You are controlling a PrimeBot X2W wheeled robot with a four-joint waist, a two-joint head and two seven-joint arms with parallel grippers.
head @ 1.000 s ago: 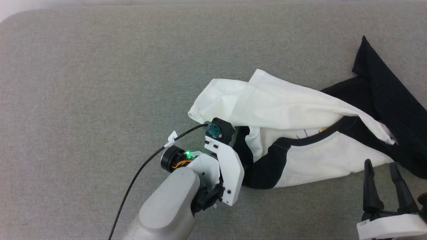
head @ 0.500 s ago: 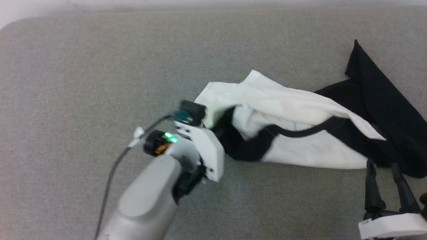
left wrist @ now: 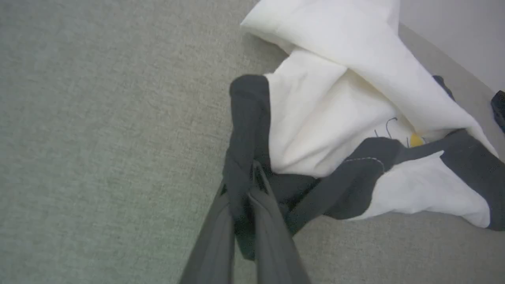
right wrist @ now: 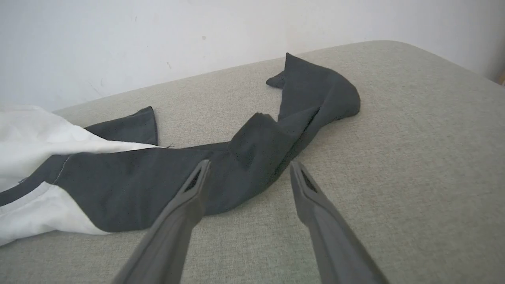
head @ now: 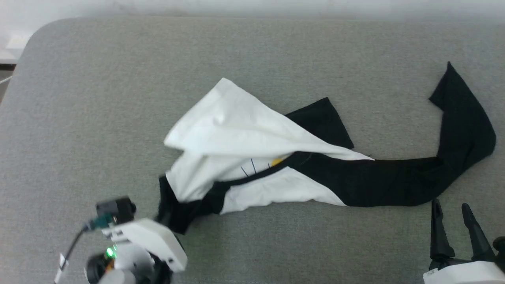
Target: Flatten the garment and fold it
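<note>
The garment (head: 236, 130) is a white T-shirt with black sleeves, lying crumpled and drawn out across the middle of the grey table (head: 98, 98). One long black sleeve (head: 465, 118) trails to the far right. A bit of dark and yellow chest print (head: 272, 162) peeks from under a white fold. My left gripper (left wrist: 252, 175) is shut on black fabric at the garment's (left wrist: 335, 118) left end; in the head view its white wrist housing (head: 148, 242) sits at the lower left. My right gripper (head: 450, 209) stands open at the lower right, just short of the black sleeve (right wrist: 315, 94).
The padded table's rounded far-left corner (head: 35, 33) and far edge lie close to a pale wall (right wrist: 158, 39). A black cable (head: 73, 248) runs from my left wrist. Bare grey surface stretches to the left of and in front of the garment.
My left gripper shut on the black fabric and pulled it left and toward me, drawing the garment out long. The head camera also shifted. The right gripper stayed open and still.
</note>
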